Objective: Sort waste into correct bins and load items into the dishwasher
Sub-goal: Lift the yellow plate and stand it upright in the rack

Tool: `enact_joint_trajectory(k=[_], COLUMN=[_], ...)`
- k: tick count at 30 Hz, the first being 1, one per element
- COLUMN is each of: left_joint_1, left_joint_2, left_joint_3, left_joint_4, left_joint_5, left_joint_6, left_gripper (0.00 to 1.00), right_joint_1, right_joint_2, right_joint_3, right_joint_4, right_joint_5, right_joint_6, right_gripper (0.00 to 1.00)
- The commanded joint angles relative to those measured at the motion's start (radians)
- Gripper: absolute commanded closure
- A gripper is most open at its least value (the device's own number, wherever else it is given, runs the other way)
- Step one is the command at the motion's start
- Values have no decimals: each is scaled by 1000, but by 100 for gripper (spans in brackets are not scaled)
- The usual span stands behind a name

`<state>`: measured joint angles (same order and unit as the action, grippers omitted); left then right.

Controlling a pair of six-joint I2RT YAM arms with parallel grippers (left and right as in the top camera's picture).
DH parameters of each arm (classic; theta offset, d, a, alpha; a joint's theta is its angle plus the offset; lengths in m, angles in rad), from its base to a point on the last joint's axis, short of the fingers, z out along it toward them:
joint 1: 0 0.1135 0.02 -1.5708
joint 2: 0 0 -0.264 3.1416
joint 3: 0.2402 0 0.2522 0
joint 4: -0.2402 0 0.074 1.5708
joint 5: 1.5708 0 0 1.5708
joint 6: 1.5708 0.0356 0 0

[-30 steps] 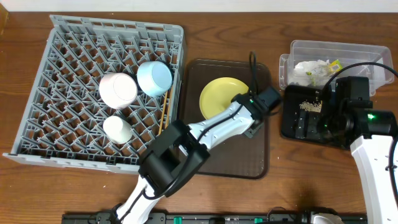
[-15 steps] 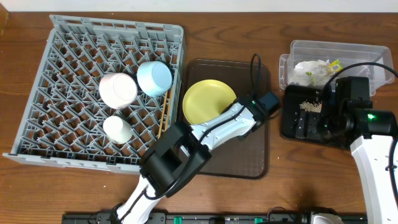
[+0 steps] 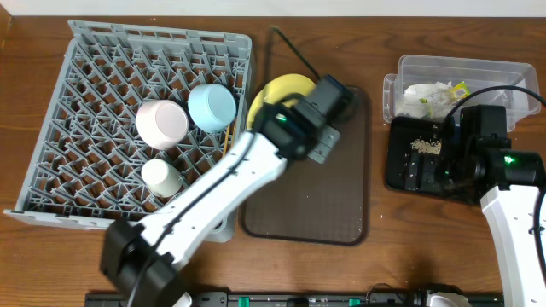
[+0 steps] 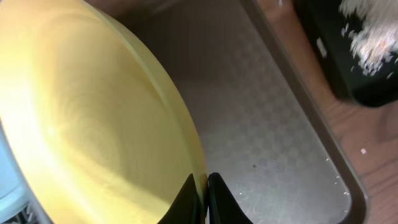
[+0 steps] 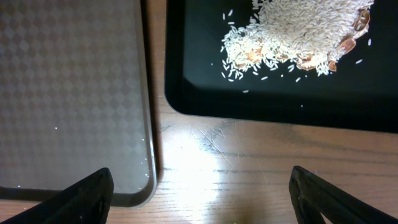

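Round yellow plate (image 4: 93,112) hangs tilted, rim pinched between the left gripper (image 4: 203,183) fingers; right gripper (image 5: 200,186) gapes wide.

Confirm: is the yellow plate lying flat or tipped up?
Tipped up. The left end effector grips the yellow plate by its rim; it slants above the brown tray.

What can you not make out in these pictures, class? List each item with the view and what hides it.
1. yellow plate: overhead, the left arm covers its lower part; left wrist, the frame edges cut it off.
2. chopsticks: overhead, mostly under that arm.
3. right gripper: overhead, hidden beneath its own wrist.
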<state>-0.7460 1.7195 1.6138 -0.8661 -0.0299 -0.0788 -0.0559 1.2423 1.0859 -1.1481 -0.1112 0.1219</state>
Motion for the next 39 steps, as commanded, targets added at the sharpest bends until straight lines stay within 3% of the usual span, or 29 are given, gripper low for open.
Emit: enact_joint_trajectory(k=[1,7,12,19,39], left_joint_1=[115,408,560,676,764], left_joint_2=[-92,-120,-120,-120,-118], left_joint_3=[8,8,6,-20,-172], left_joint_4=[3,9,-5,-13,-10], left_joint_5=[235,799,941,1048,1020], left_joint_6=[-8,-9,-12,-12,-11], left_gripper=[94,94,94,94,94], right_joint_1=[-16,-16,-16,-16,-16], right_joint_2=[-9,-9,-9,-9,-9], right_joint_3=[18,18,18,18,18], right_joint_4=[-1,-3,-6,-11,-16], right_joint_5=[6,6,6,6,6], right_joint_6=[-4,-4,-4,-4,-4], right_gripper=[12,12,12,12,12])
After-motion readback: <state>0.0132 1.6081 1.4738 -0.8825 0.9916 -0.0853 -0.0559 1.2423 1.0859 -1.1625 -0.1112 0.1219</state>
